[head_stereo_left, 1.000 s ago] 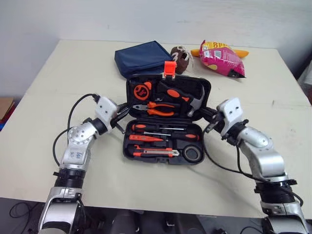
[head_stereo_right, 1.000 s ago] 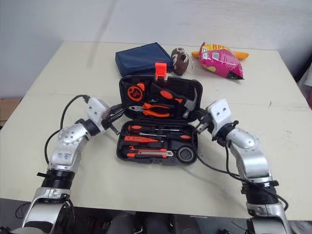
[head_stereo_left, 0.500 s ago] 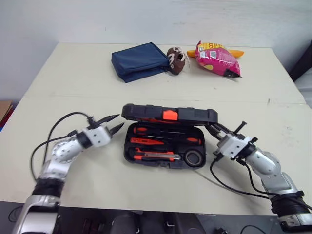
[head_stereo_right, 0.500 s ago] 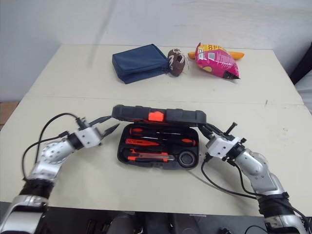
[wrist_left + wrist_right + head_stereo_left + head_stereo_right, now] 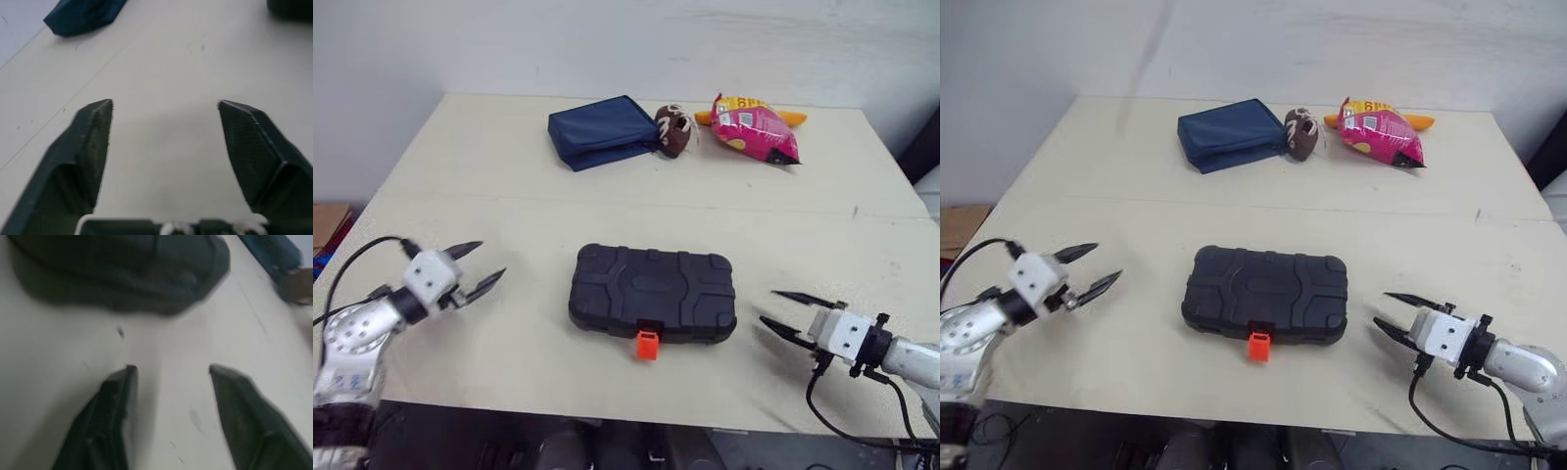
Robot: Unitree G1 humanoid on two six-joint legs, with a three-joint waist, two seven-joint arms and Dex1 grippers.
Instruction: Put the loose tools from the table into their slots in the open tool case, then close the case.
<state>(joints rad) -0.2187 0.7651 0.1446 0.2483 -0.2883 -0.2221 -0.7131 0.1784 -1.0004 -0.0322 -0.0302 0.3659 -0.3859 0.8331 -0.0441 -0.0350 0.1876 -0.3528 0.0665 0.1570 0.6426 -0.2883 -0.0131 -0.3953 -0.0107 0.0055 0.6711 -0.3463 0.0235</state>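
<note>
**Lid down, latch in question**

Over on the left, the left end effector (image 5: pixel 481 264) hovers low over the desk (image 5: pixel 509 196), its two black fingers (image 5: pixel 90 142) spread wide with nothing between them but bare surface. It sits well apart from the case.

Centre stage: the tool case (image 5: pixel 653 292) lies flat on the desk near the front edge, lid shut over the base, so whatever is in the slots is hidden. The orange latch (image 5: pixel 647 344) pokes out from the front lip, and here's the catch: from the head views I can't quite tell whether it is snapped home or just resting loose.

On the right, the right end effector (image 5: pixel 775 307) is down near the desk beside the case's right end, not touching it, fingers parted and holding nothing. Its wrist view looks straight at the case's dark rounded corner.

Along the back, left to right: a blue pouch (image 5: pixel 600 130), a small brown ball (image 5: pixel 674 130) tight against it, and a pink snack bag (image 5: pixel 756 127). All are well clear of the action.

By my read, the task looks all but finished. The danger is that latch: if it isn't engaged, any nudge or lift could pop the lid and spill the tools. A low sweep from the right end effector could also shove the case towards the desk's front edge.
</note>
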